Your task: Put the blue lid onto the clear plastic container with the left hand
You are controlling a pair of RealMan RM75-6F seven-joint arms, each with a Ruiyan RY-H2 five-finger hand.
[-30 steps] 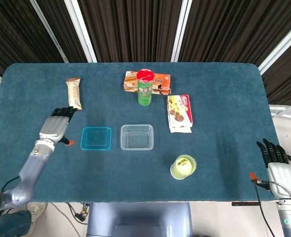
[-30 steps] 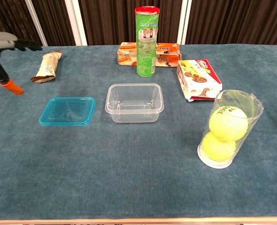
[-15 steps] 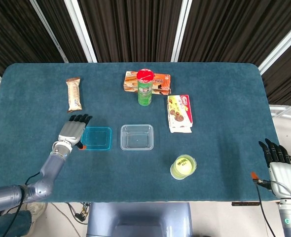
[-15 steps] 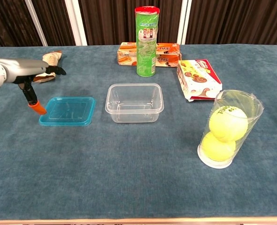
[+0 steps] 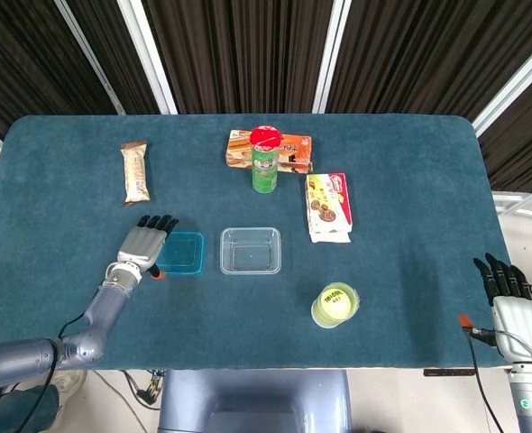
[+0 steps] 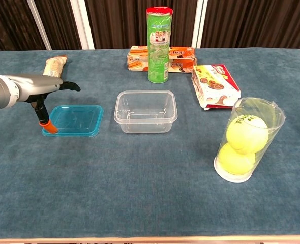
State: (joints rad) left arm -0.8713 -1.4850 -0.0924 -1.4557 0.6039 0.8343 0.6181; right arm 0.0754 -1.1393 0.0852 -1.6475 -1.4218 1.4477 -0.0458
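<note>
The blue lid (image 5: 180,253) lies flat on the teal table (image 5: 410,180), just left of the clear plastic container (image 5: 251,250); a narrow strip of cloth separates the two. The container stands upright and uncovered.

The left hand (image 5: 144,245) is at the lid's left edge, palm down, fingers extended forward and slightly apart, holding nothing. In the chest view the left hand (image 6: 40,86) is above the lid (image 6: 73,120), and its orange-tipped thumb (image 6: 48,126) points down to the lid's near left corner; whether the tip touches the rim cannot be told.

The right hand (image 5: 511,307) is at the table's near right corner, well apart from the task's things, fingers straight and close together, empty.

Behind the container stands a green chip can (image 6: 158,44) with a red cap, in front of a flat orange snack box (image 6: 140,57). To the right lies a red-and-white cookie box (image 6: 214,84). A clear tube holding tennis balls (image 6: 244,141) stands near the front right. A wrapped snack bar (image 5: 135,171) lies at the far left.
</note>
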